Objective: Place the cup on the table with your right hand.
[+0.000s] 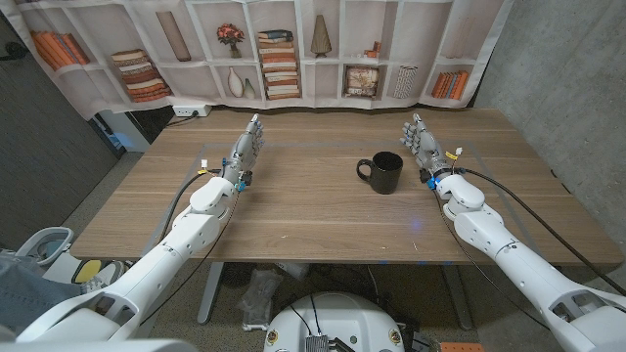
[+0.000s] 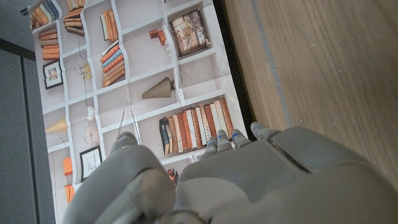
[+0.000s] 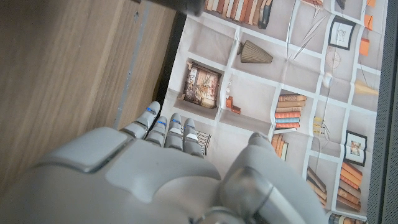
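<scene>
The left hand (image 1: 246,150) and the right hand (image 1: 424,143) are raised above the wooden table (image 1: 293,210) with fingers extended and apart, holding nothing. The black mug (image 1: 382,172) stands upright between them, near the right hand but not touching it. Behind the table hangs a printed bookshelf backdrop (image 1: 274,49).

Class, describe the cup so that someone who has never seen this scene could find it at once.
Start at the wooden table in front of the bookshelf backdrop. Right of its middle, nearer the right hand than the left hand, stands the cup. It is a dark, upright mug with its handle towards the left hand, and neither hand touches it.
</scene>
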`<state>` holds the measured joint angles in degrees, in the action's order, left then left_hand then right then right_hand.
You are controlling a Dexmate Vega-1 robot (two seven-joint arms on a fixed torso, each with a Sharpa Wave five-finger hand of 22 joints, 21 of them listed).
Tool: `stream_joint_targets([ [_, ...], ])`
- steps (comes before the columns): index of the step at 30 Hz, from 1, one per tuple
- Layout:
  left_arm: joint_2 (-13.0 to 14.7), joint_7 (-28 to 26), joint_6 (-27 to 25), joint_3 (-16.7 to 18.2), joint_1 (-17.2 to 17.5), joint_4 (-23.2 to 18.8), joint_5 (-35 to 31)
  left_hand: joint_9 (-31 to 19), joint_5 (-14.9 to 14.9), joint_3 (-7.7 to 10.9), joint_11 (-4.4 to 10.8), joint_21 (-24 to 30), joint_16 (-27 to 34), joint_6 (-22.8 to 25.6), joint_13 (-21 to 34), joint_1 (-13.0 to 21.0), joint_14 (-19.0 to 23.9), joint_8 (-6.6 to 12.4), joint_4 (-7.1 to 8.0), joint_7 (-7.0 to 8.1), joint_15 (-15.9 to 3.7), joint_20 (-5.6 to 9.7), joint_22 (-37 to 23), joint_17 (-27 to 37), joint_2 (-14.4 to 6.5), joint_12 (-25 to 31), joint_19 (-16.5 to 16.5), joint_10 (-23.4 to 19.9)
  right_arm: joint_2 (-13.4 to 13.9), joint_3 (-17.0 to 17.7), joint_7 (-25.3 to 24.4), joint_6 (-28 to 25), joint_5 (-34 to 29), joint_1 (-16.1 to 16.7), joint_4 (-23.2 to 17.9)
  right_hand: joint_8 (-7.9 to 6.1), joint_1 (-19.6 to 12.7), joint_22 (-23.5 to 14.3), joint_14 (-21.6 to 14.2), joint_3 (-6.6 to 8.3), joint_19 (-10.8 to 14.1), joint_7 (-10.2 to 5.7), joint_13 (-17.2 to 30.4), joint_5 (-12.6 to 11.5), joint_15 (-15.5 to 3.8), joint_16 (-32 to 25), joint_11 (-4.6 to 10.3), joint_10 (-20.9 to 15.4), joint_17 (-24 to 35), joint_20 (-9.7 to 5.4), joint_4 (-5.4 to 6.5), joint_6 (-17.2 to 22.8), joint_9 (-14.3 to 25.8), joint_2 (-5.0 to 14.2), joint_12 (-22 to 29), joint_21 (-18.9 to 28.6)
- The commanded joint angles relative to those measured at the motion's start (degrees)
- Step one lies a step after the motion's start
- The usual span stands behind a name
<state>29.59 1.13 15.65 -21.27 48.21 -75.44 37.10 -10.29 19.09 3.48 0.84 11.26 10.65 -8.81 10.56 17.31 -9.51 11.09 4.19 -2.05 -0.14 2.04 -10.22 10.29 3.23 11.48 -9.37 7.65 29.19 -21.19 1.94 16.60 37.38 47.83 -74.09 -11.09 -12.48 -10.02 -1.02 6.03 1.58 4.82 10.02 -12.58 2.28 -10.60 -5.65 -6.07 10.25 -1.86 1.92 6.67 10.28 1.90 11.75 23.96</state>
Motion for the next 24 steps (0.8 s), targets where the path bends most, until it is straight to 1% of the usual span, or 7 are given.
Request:
stream_joint_targets([
  [1,0.4,-0.8,-1.3,-0.2,0.2,-1.2,-0.3,-0.3,0.3,0.04,-0.03,0.3,0.3,-0.6,0.1,0.6,-1.3,0.30,0.28,0.05,0.15,3.93,-0.1,0.2,-0.1,0.3,-0.5,0.4,-0.2,0.1,0.5,-0.3,0.4,-0.3,0.7,-0.24,-0.6,-0.1,0.0,0.40,0.1,0.03,0.2,-0.3,0.39,-0.3,-0.03,-0.6,0.1,-1.43,-0.13,0.4,0.3,-0.05,0.3,0.3],
  [9,0.2,-0.3,-1.1,-0.4,-0.1,-0.8,-0.3,-0.3,0.2,0.10,0.21,0.2,0.2,-0.6,0.1,0.9,-1.3,0.27,0.20,0.04,0.23,3.67,-0.1,0.2,-0.4,0.3,-0.5,0.4,-0.1,0.2,0.4,0.2,0.3,0.2,0.4,-0.21,-0.7,-0.1,-0.1,0.45,0.3,-0.05,0.2,-0.2,0.31,-0.4,0.11,-0.7,0.1,-1.44,-0.18,0.4,0.3,0.10,0.3,0.2],
  [17,-0.9,1.4,-0.7,-1.0,-1.2,1.6,0.2,-0.3,0.1,0.12,-0.07,0.2,0.2,-0.5,0.1,1.1,-1.2,0.27,0.15,0.04,0.21,3.63,-0.1,0.2,-0.5,0.3,-0.5,0.4,0.6,0.7,-1.0,0.0,0.2,1.4,-1.5,-0.20,-0.8,-0.1,-0.2,0.49,0.4,-0.12,0.2,-0.2,0.23,-0.4,0.13,-0.7,0.1,-1.44,-0.29,0.5,0.3,0.18,0.3,0.1],
  [24,-0.6,1.4,-0.9,-1.1,-1.4,1.1,-0.1,-0.3,0.1,0.13,0.01,0.2,0.2,-0.6,0.1,1.2,-1.2,0.24,0.10,0.13,0.15,3.49,-0.1,0.2,-0.6,0.2,-0.6,0.4,1.4,1.5,-1.6,0.8,0.3,3.0,-3.6,-0.21,-0.9,-0.1,-0.3,0.48,0.6,-0.10,0.2,-0.1,0.25,-0.4,0.15,-0.8,0.1,-1.45,-0.38,0.6,0.3,0.19,0.3,0.0],
])
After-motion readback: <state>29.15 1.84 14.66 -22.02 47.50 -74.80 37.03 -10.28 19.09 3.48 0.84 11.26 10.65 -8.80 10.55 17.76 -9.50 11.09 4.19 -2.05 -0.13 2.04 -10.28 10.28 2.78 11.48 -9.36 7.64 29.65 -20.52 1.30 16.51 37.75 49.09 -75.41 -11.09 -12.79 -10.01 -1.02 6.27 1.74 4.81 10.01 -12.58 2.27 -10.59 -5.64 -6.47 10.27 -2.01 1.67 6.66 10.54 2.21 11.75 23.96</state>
